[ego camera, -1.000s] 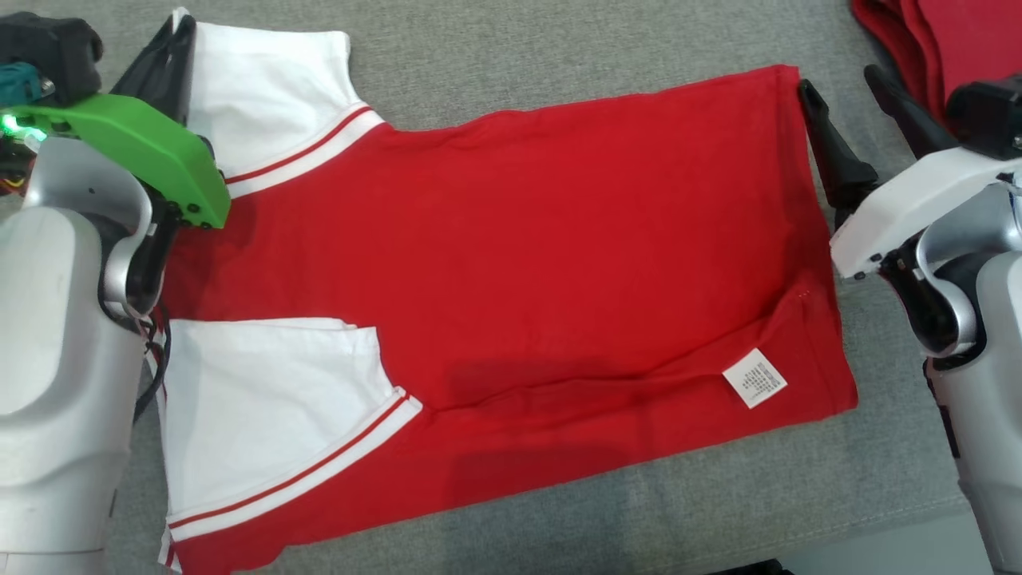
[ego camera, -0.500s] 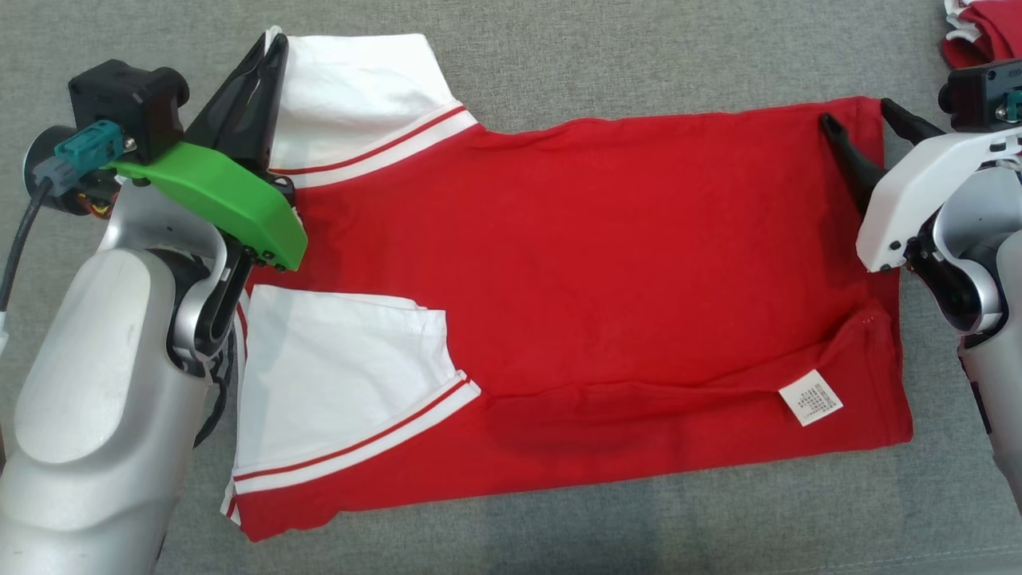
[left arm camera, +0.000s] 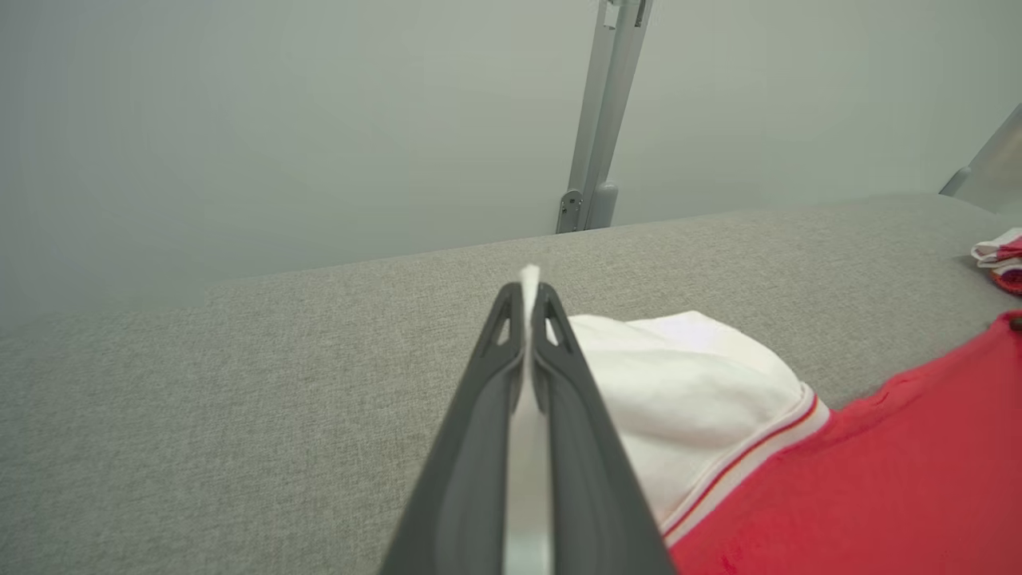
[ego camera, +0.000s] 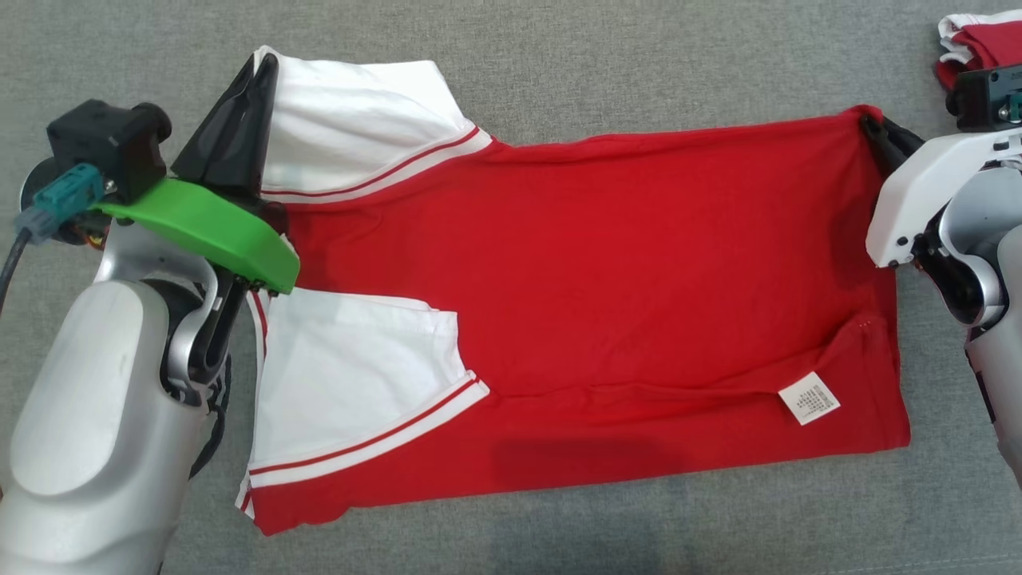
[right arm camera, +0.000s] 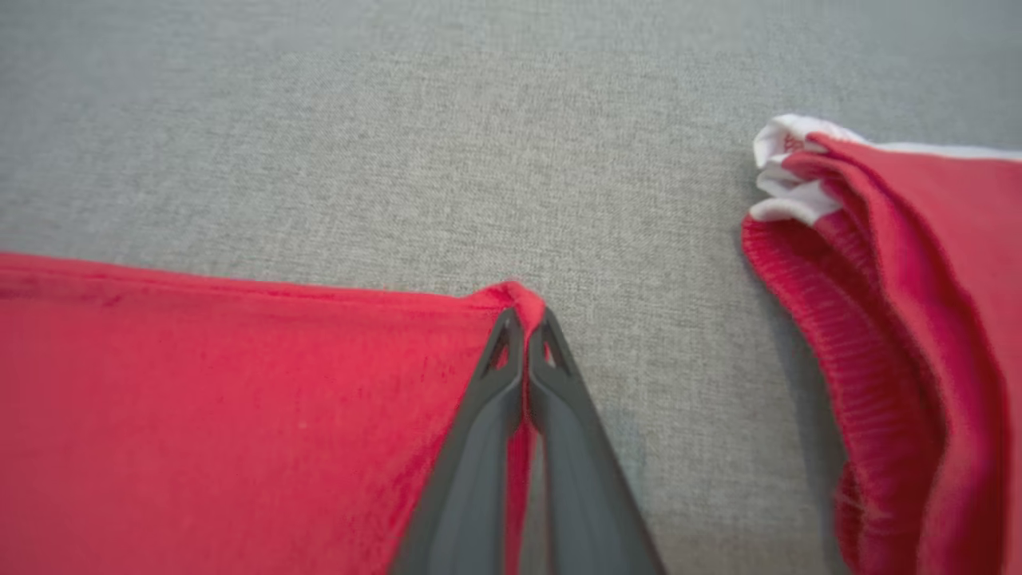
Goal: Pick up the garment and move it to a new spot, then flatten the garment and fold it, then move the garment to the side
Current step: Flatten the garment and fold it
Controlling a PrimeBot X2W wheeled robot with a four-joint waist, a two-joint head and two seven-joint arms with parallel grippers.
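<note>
While two pairs of jaws each pinch one garment, one seemingly folded pile lies apart.

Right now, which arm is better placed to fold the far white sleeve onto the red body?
Left. The left gripper is shut on the edge of the far white sleeve, white cloth showing between its fingers. The right gripper pinches the far hem corner at the opposite end.
</note>
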